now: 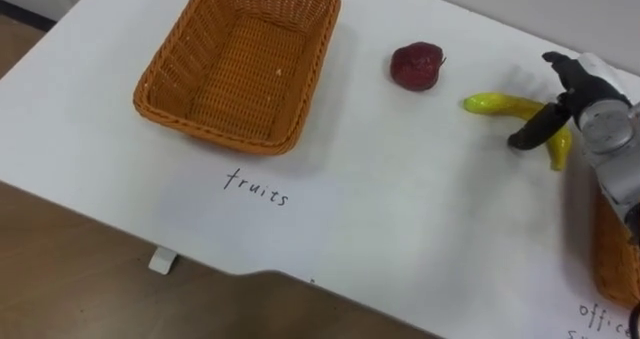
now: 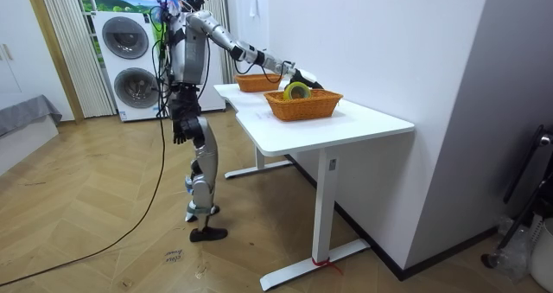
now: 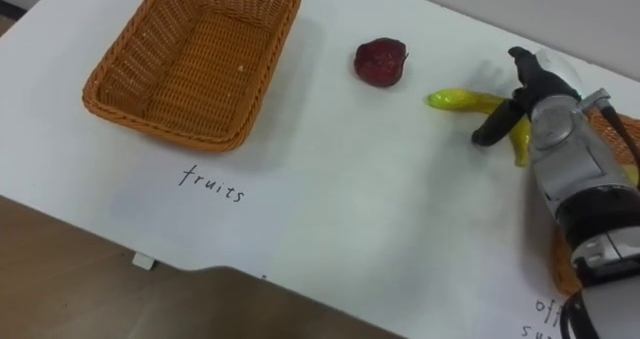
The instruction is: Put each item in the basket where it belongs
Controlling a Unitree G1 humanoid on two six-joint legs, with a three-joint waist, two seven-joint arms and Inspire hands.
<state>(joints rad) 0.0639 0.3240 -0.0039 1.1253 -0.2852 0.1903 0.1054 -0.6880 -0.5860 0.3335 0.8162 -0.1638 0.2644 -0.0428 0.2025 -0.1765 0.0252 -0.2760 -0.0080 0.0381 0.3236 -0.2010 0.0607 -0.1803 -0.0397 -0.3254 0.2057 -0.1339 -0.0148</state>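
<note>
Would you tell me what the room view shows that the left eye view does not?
Room view adds: washing machines, a tape roll in the nearer basket, the left hand hanging by the hip. Left eye view adds: a red fruit, a banana, a handwritten label. Shared: the white table, the farther basket, the right hand over the table.

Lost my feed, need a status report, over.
Right hand over banana, open. Left hand at side. Fruits basket empty; red fruit lies between.
</note>
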